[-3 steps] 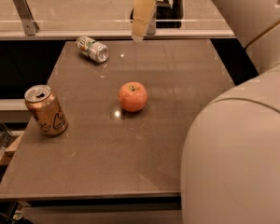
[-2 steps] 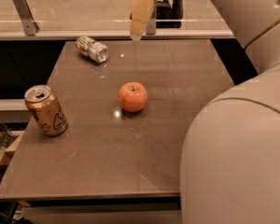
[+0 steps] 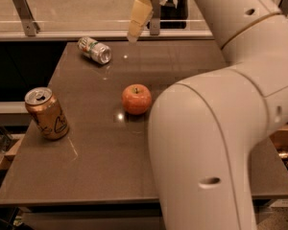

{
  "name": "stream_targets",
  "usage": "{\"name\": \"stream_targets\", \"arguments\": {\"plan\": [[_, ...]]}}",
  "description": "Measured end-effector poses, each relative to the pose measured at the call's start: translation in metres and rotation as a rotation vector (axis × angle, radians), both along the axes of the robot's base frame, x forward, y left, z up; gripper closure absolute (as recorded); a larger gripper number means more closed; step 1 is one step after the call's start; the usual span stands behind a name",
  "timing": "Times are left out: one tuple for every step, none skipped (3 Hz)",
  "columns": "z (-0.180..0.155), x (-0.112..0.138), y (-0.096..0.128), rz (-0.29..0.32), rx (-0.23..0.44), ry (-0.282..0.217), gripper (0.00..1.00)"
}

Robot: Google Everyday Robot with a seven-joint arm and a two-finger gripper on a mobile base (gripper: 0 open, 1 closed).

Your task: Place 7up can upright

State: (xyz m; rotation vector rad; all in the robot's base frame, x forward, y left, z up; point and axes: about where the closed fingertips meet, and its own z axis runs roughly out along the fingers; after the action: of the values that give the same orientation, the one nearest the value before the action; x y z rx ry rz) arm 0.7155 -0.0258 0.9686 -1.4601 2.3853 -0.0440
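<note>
Silver-white aluminium with green and red markings, the 7up can (image 3: 94, 50) lies on its side near the far left corner of the table (image 3: 105, 166), one shiny end facing right and toward the viewer. The gripper (image 3: 138, 23) hangs above the table's far edge, to the right of the can and clear of it. Against the view a second ago it has drifted slightly leftward, toward the can; the can itself has not moved, nor has anything else on the table. Whether the gripper is spread or closed cannot be told from this angle, though it appears to carry nothing. The small shift reads as an approach: the can is not yet grasped, and turning it upright is wholly undone.

The tabletop is brown, smooth and glossy, with small bright reflections near its middle. An apple (image 3: 137, 99) sits near the centre, well apart from the 7up can. A bronze-orange can (image 3: 46, 113) stands upright by the left edge, its top opened. The white robot arm (image 3: 221, 128) fills the right foreground and hides that side of the surface. Behind the table runs a pale ledge carrying a metal bracket (image 3: 24, 13); a dark gap lies to the table's left.
</note>
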Motion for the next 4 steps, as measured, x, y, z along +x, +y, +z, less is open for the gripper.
{"name": "stream_targets", "arguments": {"plan": [[-0.023,0.03,0.019,-0.145,0.163,0.052,0.0],[-0.023,0.049,0.036,-0.217,0.243,0.026,0.0],[-0.025,0.054,0.04,-0.216,0.252,0.014,0.0],[-0.036,0.055,0.055,-0.209,0.217,0.031,0.0]]}}
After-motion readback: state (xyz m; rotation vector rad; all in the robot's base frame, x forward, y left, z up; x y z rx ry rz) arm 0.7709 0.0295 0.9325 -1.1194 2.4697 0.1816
